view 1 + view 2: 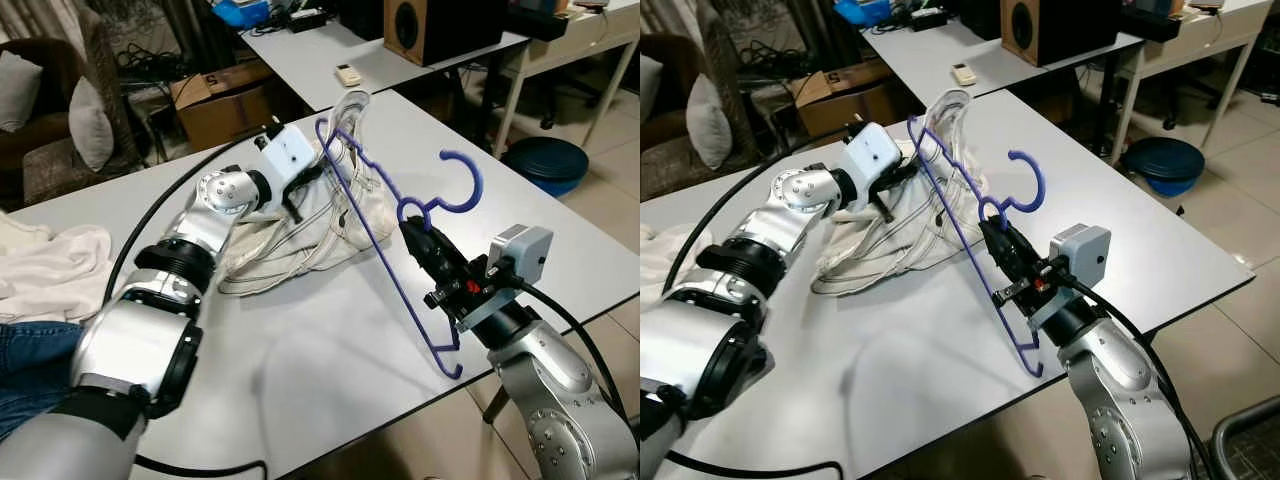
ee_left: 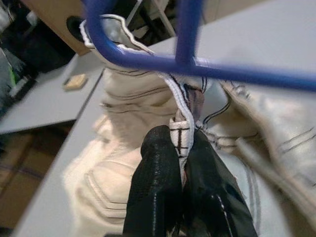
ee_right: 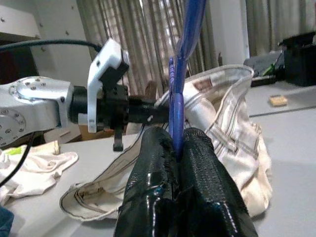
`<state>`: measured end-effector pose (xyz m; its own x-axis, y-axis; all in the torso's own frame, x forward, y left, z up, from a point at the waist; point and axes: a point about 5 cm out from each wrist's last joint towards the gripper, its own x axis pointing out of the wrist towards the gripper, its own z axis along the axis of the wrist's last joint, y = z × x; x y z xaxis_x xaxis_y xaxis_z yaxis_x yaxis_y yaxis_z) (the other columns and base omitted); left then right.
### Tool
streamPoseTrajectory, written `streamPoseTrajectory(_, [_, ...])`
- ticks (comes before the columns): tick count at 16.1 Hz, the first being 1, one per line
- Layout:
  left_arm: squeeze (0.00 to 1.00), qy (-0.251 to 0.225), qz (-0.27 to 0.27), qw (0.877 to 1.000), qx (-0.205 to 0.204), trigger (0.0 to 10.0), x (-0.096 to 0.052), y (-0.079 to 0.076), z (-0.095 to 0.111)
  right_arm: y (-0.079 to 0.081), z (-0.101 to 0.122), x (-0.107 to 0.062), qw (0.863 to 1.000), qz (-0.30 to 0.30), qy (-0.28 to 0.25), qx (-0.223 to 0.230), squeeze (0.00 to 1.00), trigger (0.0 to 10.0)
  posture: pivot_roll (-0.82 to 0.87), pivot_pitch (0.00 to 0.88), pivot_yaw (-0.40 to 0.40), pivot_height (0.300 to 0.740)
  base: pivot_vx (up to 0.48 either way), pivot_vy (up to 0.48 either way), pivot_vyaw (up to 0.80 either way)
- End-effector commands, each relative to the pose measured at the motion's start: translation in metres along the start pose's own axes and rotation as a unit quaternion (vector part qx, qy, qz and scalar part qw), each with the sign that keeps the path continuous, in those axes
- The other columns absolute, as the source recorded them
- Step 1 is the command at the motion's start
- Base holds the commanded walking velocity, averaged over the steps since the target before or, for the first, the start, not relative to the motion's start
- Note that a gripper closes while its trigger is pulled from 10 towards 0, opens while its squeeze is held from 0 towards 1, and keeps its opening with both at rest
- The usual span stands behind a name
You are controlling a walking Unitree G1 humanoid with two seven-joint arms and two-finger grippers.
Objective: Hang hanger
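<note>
At about 4 o'clock on the white table point(image 1: 330, 380), the right gripper point(image 1: 415, 235) pinches the neck of the blue hanger point(image 1: 400, 262), fingers pressed tight on the plastic; the hanger is held up tilted, its hook at 2 o'clock. Beyond it, near centre, the left gripper point(image 1: 318, 172) clamps the waistband hem of the cream garment point(image 1: 300, 235), which lies on the table. At 9 o'clock lies a white cloth point(image 1: 50, 260); at 12 o'clock, a speaker point(image 1: 420, 25).

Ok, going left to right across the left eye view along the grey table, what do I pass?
White crumpled cloth → left gripper → cream garment → blue plastic hanger → right gripper.
</note>
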<state>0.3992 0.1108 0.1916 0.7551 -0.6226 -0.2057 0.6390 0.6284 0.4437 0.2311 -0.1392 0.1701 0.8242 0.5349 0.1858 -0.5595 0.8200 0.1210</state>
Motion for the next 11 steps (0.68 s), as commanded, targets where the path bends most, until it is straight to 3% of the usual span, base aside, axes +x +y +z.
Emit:
streamPoseTrajectory(1, [0.0,-0.013,0.006,1.0,-0.028,0.0,-0.004,0.005,0.001,0.002,-0.003,0.0,1.0,0.0,0.013,0.009,0.0,10.0,-0.2,0.0,0.17,0.74,0.0,0.0,0.0])
streamPoseTrajectory(2, [0.0,-0.035,-0.007,0.998,-0.047,0.0,-0.004,0.002,0.003,0.0,-0.011,-0.002,0.998,-0.009,0.048,0.03,0.0,10.0,-0.2,0.0,0.16,0.74,0.0,0.0,0.0])
streamPoseTrajectory(4, [0.0,-0.049,-0.014,0.998,-0.03,0.0,-0.007,-0.001,0.005,-0.003,-0.023,-0.004,0.993,-0.008,0.105,0.048,0.0,10.0,-0.2,0.0,0.14,0.74,0.0,0.0,0.0])
streamPoseTrajectory(6, [0.0,-0.059,-0.023,0.998,0.023,0.0,-0.011,-0.003,0.009,-0.006,-0.032,-0.005,0.988,-0.009,0.148,0.051,0.0,10.0,-0.19,0.0,0.114,0.74,0.0,0.0,0.0])
streamPoseTrajectory(7, [0.0,-0.053,-0.025,0.997,0.055,0.0,-0.016,-0.003,0.009,-0.015,-0.037,-0.006,0.982,-0.039,0.175,0.051,0.0,10.0,-0.19,0.0,0.098,0.74,0.0,0.0,0.0])
streamPoseTrajectory(9, [0.0,-0.037,-0.014,0.996,0.078,0.0,-0.024,0.001,0.005,-0.029,-0.04,-0.007,0.974,-0.096,0.197,0.053,0.0,10.0,-0.19,0.0,0.088,0.74,0.0,0.0,0.0])
streamPoseTrajectory(10, [0.0,-0.022,0.017,0.996,0.082,0.0,-0.031,0.009,-0.001,-0.036,-0.035,-0.009,0.97,-0.125,0.2,0.058,0.0,10.0,-0.19,0.0,0.081,0.74,0.0,0.0,0.0])
streamPoseTrajectory(11, [0.0,-0.02,0.025,0.996,0.078,0.0,-0.033,0.011,-0.002,-0.036,-0.033,-0.01,0.97,-0.125,0.198,0.061,0.0,10.0,-0.19,0.0,0.081,0.74,0.0,0.0,0.0])
